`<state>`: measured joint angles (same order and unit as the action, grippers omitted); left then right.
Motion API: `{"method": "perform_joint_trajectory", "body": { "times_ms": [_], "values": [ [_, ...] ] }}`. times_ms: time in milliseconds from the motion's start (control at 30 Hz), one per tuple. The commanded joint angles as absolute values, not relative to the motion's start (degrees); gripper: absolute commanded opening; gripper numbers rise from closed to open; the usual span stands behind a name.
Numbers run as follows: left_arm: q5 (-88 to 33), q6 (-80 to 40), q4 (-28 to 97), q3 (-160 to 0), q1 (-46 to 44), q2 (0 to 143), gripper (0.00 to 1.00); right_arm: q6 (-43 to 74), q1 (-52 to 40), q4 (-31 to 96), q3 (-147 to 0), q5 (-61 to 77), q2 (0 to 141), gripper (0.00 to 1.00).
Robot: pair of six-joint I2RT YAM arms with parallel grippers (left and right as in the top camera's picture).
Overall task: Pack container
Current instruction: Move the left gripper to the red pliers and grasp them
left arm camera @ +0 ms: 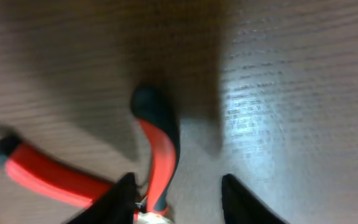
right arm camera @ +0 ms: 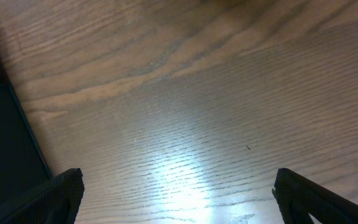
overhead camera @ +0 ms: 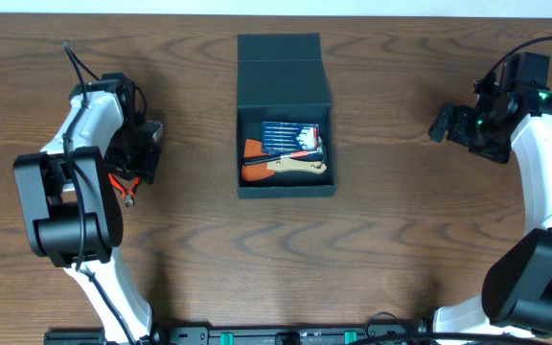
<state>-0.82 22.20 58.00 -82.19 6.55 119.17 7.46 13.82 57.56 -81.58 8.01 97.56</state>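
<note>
Left gripper [left arm camera: 178, 198]: jaws spread, straddling one handle of the red pliers [left arm camera: 159, 146];
Right gripper [right arm camera: 178, 190]: fingers wide apart over the table [right arm camera: 197, 93];
Container [overhead camera: 281, 81]: lid up, tools [overhead camera: 286, 153] inside

left gripper [left arm camera: 178, 186] | pointed down; jaws parted | right gripper [right arm camera: 178, 183] | angled down; jaws spread wide
</note>
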Motion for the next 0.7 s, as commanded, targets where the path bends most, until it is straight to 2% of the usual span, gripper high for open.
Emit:
{"method": "perform_joint_trajectory", "body": {
  "times_ms": [0,200,233,333,667],
  "values": [
    [-1.1,22.0,56.62,-79.57,6.57,119.81,0.35,8.27,14.17,57.43,-81.62,8.38,97.84,0.99],
    [-1.1,21.96,54.81,-77.43,6.57,119.81,0.34,8.27,14.17,57.67,-81.62,8.38,97.84,0.99],
    [-1.13,21.96,54.74,-77.41,6.57,119.81,0.29,8.27,14.17,57.69,-81.62,8.38,97.84,0.99],
    [-2.28,21.93,54.96,-77.47,6.39,119.79,0.06,8.29,14.17,57.93,-81.62,8.38,97.84,0.99],
    [-5.15,21.96,61.73,-84.75,3.97,116.53,0.06,8.29,14.17,58.06,-81.62,8.38,97.84,0.99]
  ]
}}
